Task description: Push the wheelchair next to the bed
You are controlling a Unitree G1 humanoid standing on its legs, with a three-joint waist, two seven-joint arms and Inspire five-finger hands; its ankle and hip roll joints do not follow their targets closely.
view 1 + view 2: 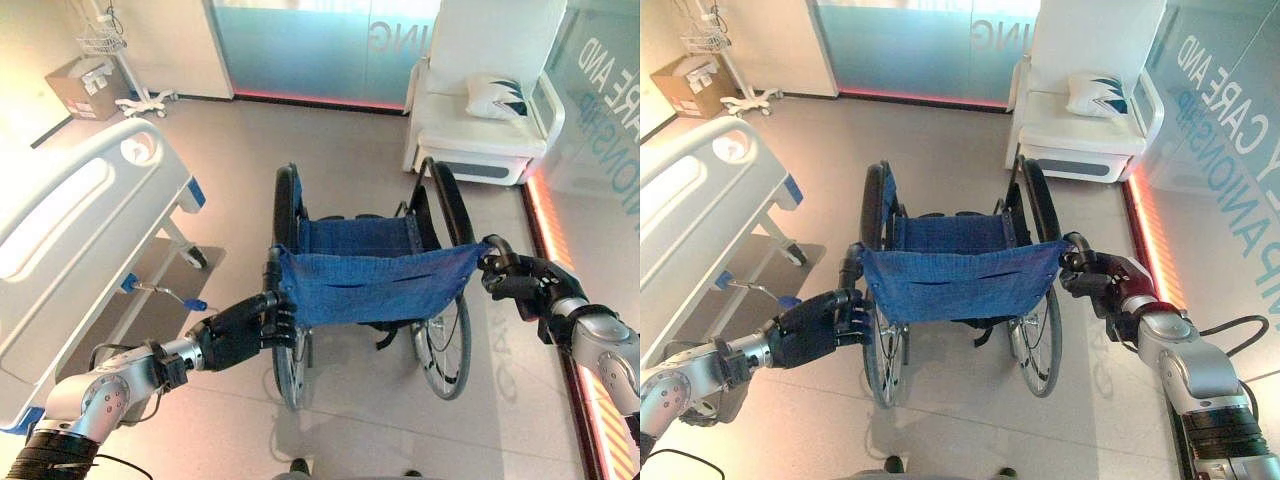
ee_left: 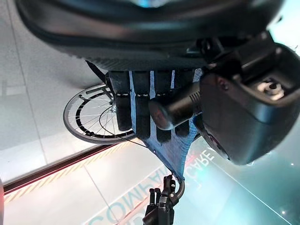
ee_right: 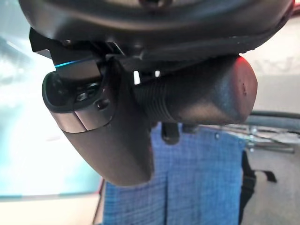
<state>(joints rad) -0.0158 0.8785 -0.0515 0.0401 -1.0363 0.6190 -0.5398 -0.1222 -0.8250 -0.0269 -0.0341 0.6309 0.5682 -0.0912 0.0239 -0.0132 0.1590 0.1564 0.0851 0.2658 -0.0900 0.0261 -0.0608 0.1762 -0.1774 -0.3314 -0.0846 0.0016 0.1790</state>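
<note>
The right hand had its fingers curled round its grip, and the left hand (image 1: 240, 330) was still closing on the other push handle of the blue-backed wheelchair (image 1: 370, 280). It stood mid-room on pale shiny floor tiles (image 1: 240, 170), near the bed (image 1: 70, 230) on the robot's left but apart from it. White armchair (image 1: 480, 90) sat ahead by the glass wall (image 1: 300, 45), cardboard box (image 1: 85, 85) in the far corner.

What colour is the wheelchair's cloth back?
Blue; the wheelchair's cloth back shows best in the left eye view.
</note>
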